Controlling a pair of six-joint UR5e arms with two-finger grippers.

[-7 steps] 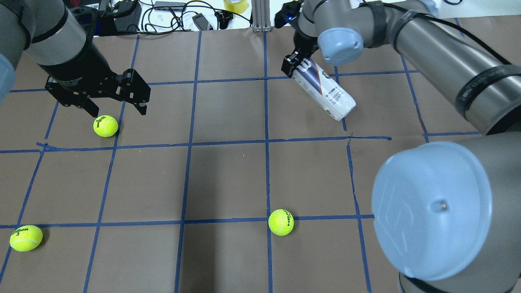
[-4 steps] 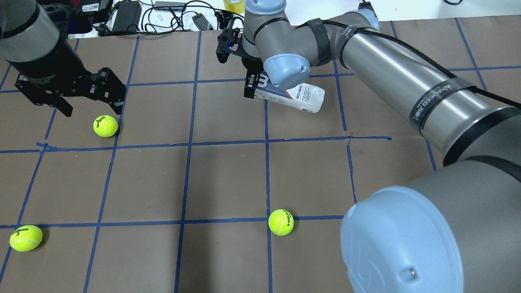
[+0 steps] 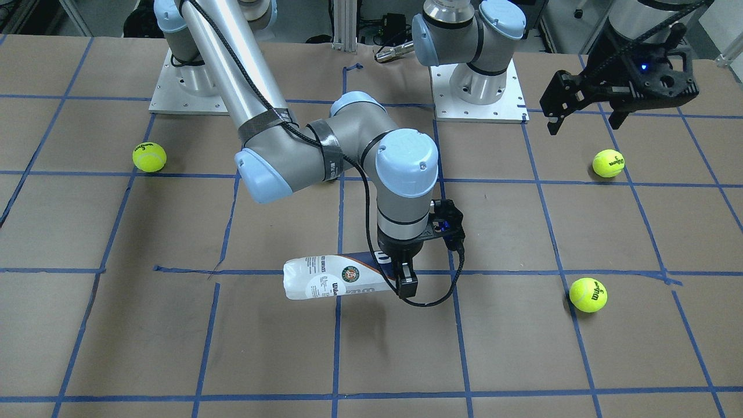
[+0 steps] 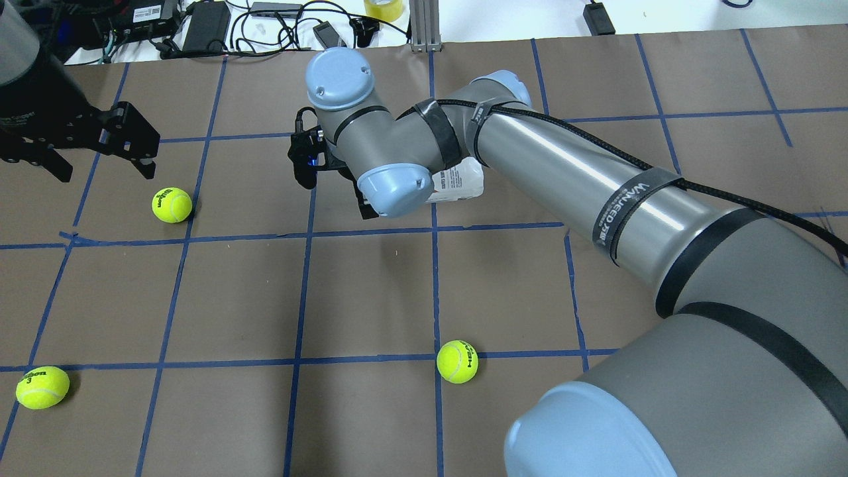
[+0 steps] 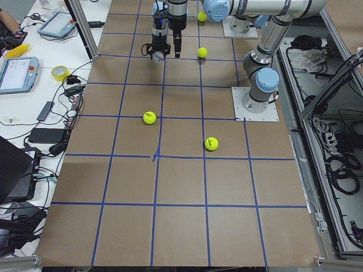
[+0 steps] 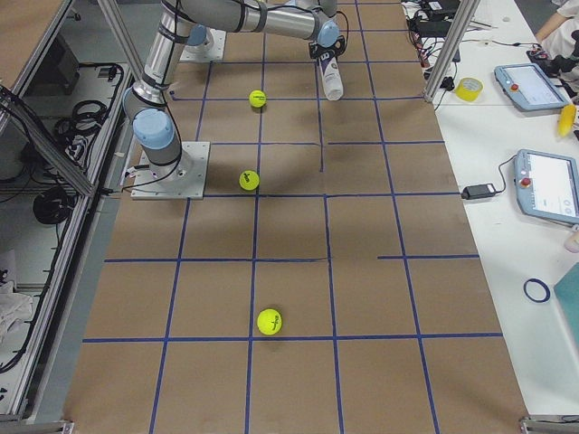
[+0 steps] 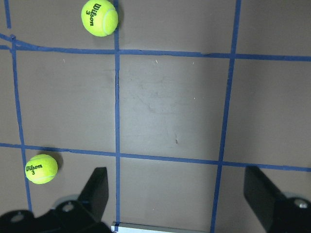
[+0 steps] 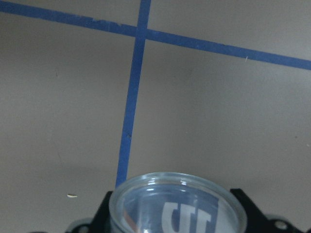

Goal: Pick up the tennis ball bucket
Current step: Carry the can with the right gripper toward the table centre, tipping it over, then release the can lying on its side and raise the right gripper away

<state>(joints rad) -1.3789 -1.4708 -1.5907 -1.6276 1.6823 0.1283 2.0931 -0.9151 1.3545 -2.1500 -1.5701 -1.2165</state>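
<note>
The tennis ball bucket (image 3: 325, 283) is a clear can with a white and navy label. It hangs roughly level above the table, with its shadow on the paper below it. My right gripper (image 3: 404, 277) is shut on one end of it. In the overhead view only the bucket's free end (image 4: 462, 183) shows past my right forearm. The right wrist view looks along the bucket's rim (image 8: 176, 201) at the table below. My left gripper (image 4: 106, 171) is open and empty, above the table near a tennis ball (image 4: 171, 205), and its open fingers (image 7: 97, 191) show in the left wrist view.
Three more tennis balls lie on the brown paper, one mid-front (image 4: 457, 362), one front left and one front right. Blue tape lines grid the table. Cables and devices (image 4: 205, 26) lie along the far edge. The arm bases (image 3: 479, 93) stand at the robot's side.
My right arm has swung the bucket leftward across the far part of the table and turned it closer to level. My left gripper has drawn back to the left, still open.
</note>
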